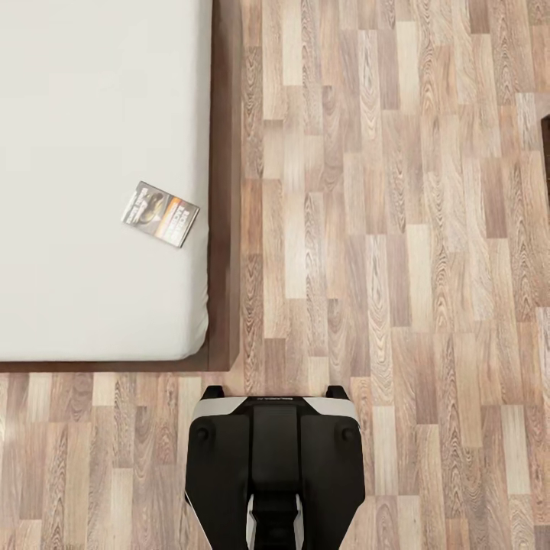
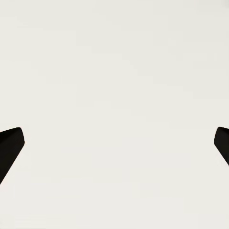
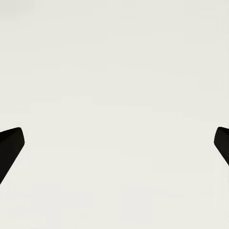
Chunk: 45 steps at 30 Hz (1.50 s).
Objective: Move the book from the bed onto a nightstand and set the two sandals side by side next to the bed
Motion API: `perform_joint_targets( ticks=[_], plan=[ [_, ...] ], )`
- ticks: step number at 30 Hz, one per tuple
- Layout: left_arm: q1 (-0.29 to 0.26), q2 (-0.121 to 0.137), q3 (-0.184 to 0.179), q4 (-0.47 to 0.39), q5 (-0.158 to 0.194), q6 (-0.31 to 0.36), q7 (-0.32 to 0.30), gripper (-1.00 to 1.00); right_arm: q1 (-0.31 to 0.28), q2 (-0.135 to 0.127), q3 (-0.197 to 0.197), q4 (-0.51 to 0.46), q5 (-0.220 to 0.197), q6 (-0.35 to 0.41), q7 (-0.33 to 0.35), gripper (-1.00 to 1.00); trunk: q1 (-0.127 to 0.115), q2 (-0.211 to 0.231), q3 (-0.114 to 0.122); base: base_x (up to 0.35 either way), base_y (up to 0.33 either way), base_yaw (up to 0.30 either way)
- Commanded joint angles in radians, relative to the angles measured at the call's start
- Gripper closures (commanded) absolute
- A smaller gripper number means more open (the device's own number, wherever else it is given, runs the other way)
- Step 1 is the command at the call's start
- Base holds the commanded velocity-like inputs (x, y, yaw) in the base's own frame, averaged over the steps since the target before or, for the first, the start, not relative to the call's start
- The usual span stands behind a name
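1. One small thin book (image 1: 160,215) with a grey picture cover and an orange band, lying flat on the big white mattress of the low dark-wood bed (image 1: 92,114), near the mattress's right edge and not far from its bottom corner.
2. Light wood-plank floor (image 1: 397,229) beside the bed, with the black robot base (image 1: 275,466) parked just past the foot corner.
3. Left gripper (image 2: 114,143): two black fingertips (image 2: 10,148) far apart at the sides of the left wrist view, wide open, holding nothing, facing a plain white surface.
4. Right gripper (image 3: 114,143): same look in the right wrist view, wide open, empty, plain white in front.
5. No sandals or nightstand to tell about here; just a dark sliver (image 1: 545,153) at the right edge of the head view, too small to name.
6. Book not picked up yet, so most likely right at the start.
7. Could go wrong: thin book flat on soft mattress, so fingers may slide over it and push it away.
8. Could also bump the bed frame if rolling closer too fast.
9. Reaching from too far could tip the grip and drop the book.
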Motion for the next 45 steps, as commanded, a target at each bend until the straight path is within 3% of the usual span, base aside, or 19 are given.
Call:
perform_joint_targets(
  ticks=[1, 30, 45],
  plan=[
    [0.001, 0.001, -0.003, -0.003, 0.01, 0.006, 0.001, -1.0, 0.0, -0.001, 0.007, -0.001, -0.01, -0.003, -0.002, -1.0, 0.001, -0.002, -0.002, -0.015, -0.018, 0.037],
    [0.001, -0.001, -0.003, -0.003, 0.01, 0.005, 0.001, -1.0, 0.0, 0.0, 0.007, 0.0, -0.01, 0.004, -0.008, -1.0, 0.001, -0.002, -0.035, -0.003, -0.003, 0.088],
    [-0.001, -0.002, -0.003, -0.003, 0.011, 0.001, 0.002, -1.0, 0.0, 0.0, 0.01, 0.002, -0.008, -0.004, -0.006, -1.0, 0.001, -0.002, -0.022, 0.0, 0.0, 0.013]
  ],
)
